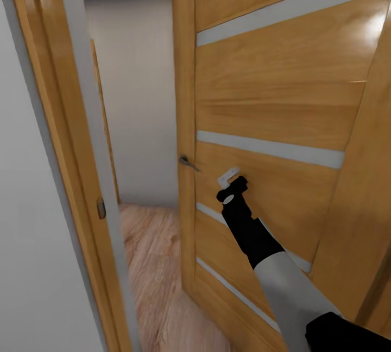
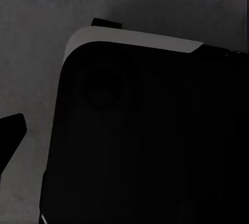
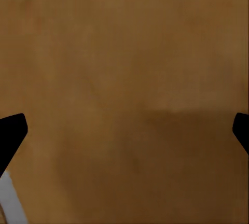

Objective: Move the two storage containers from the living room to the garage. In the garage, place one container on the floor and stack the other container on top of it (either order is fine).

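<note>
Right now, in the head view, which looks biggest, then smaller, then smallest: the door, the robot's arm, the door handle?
1. Door: biggest.
2. Right arm: smaller, though being close to the camera makes it look larger.
3. Handle: smallest.

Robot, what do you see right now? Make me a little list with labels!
place: doorway, wood-plank floor beyond it
door: wooden door with pale stripes, standing partly open
handle: small dark lever at the door's edge
right gripper: up against the door face, fingers apart
left gripper: one dark fingertip seen over a dark grey surface
orange bins: not in sight here
</note>
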